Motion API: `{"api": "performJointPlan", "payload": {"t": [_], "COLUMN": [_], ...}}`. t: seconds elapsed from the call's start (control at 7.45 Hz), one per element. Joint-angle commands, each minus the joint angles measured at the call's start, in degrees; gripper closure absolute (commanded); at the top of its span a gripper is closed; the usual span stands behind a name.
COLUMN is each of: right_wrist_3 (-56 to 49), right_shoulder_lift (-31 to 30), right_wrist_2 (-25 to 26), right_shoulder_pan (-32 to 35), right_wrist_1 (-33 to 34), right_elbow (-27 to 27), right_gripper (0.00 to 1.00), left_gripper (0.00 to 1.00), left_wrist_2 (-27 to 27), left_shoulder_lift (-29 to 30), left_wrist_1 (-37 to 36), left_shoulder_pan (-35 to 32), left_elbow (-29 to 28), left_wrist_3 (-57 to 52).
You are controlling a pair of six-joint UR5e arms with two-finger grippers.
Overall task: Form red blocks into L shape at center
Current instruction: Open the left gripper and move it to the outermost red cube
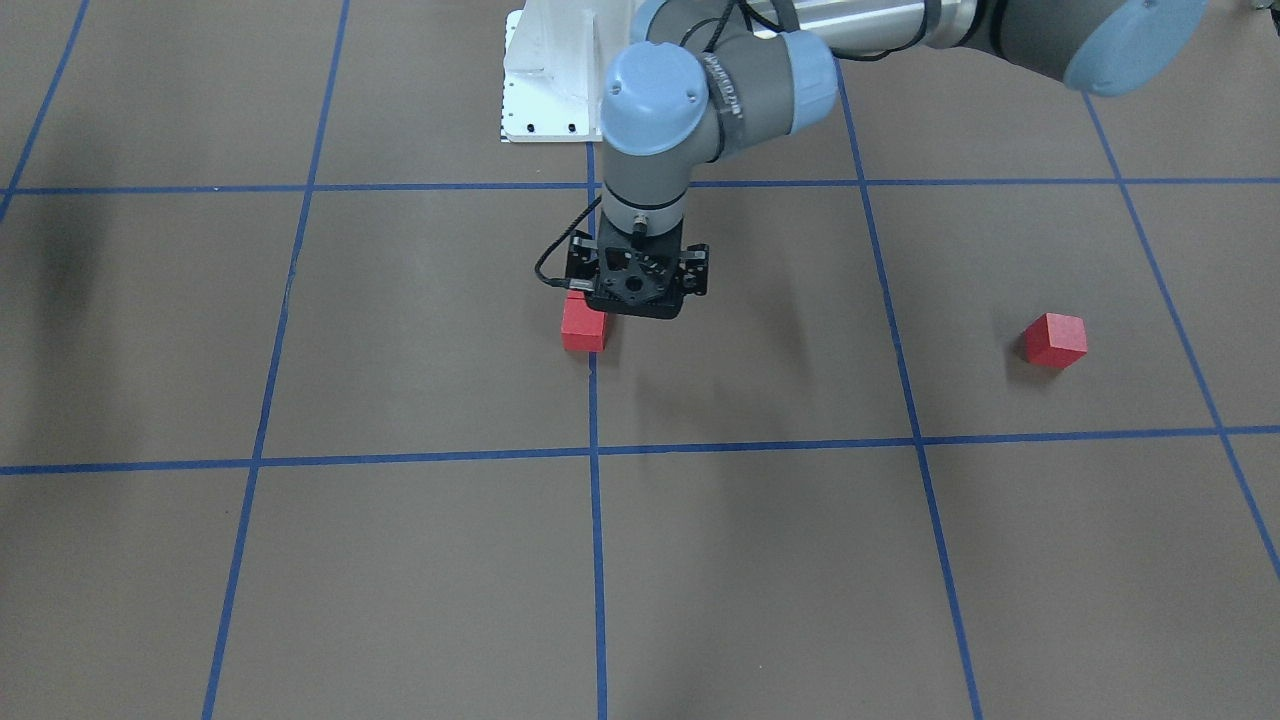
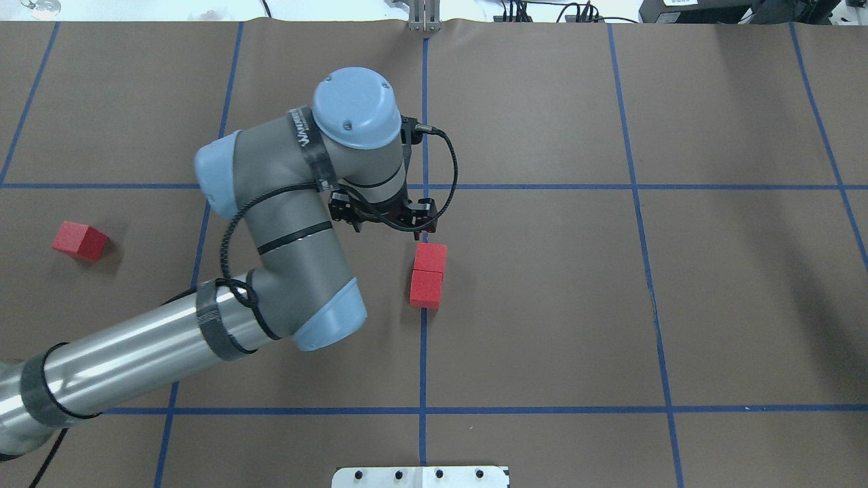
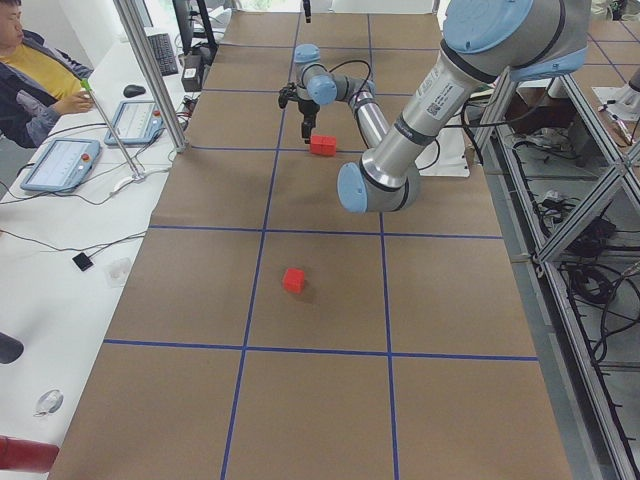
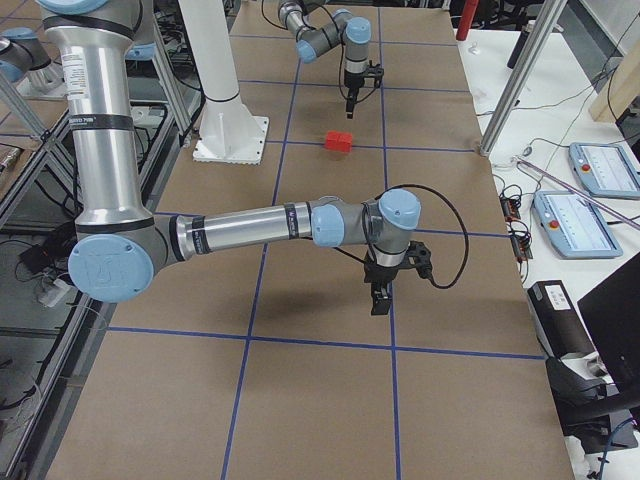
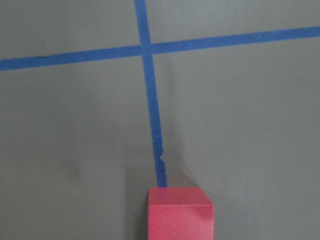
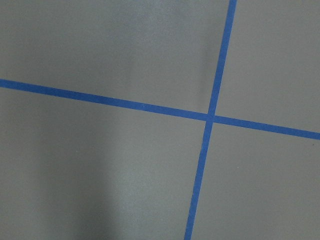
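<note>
Two red blocks (image 2: 429, 257) (image 2: 426, 289) lie touching in a short row on the middle blue line (image 2: 423, 352). In the front view only one of them (image 1: 583, 327) shows beside the gripper. A third red block (image 2: 80, 240) lies alone far to the left, and also shows in the front view (image 1: 1055, 340). My left gripper (image 2: 421, 234) hovers just beyond the far end of the pair, its fingers seen as one thin tip, empty. The left wrist view shows a block (image 5: 181, 212) at its bottom edge. My right gripper (image 4: 378, 300) hangs over bare table; I cannot tell if it is open.
The white arm base plate (image 2: 420, 476) sits at the near table edge. An operator (image 3: 40, 70) and tablets are beside the table on the far side. Metal posts (image 4: 510, 90) stand along that edge.
</note>
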State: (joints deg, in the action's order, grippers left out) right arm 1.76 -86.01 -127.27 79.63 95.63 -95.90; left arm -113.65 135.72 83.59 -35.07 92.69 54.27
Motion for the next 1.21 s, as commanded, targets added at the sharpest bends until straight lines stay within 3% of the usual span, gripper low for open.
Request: {"api": "performJointPlan", "payload": {"t": [0.0,0.27,0.4,0.54,0.81,0.94,1.07], "right_wrist_3": [0.0,-0.1,-0.1,-0.1,-0.1,-0.1,-0.1], "right_shoulder_lift": [0.0,-0.2,-0.2,-0.2,-0.1,0.0,-0.1], "right_wrist_2": [0.0,0.0,0.0,0.0,0.0,0.0,0.0], "right_shoulder_pan": [0.0,0.0,0.0,0.0,0.0,0.0,0.0], "right_wrist_1": [0.0,0.0,0.0,0.0,-0.1,-0.1,-1.6], "right_elbow": [0.4,0.5,0.6,1.2,1.1,1.1,1.2], "right_gripper": [0.00,0.00,0.00,0.00,0.00,0.00,0.00], "left_gripper": [0.00,0.00,0.00,0.00,0.00,0.00,0.00], "left_wrist_2": [-2.3,-6.3,-8.4,-9.2,-8.3,-8.4,-10.5], "left_shoulder_lift": [-15.4,-24.7,-30.9,-37.0,-40.0,-42.7,-44.3], "left_wrist_1": [0.2,2.9,8.0,11.0,14.4,22.7,26.0], "left_shoulder_pan": [-7.3,-15.7,-20.1,-22.9,-26.5,-26.5,-26.5], "left_elbow": [10.8,11.6,11.1,11.1,9.0,7.3,6.7], "left_wrist_3": [-15.6,-30.0,-35.4,-35.0,-35.1,-38.6,-37.4]}}
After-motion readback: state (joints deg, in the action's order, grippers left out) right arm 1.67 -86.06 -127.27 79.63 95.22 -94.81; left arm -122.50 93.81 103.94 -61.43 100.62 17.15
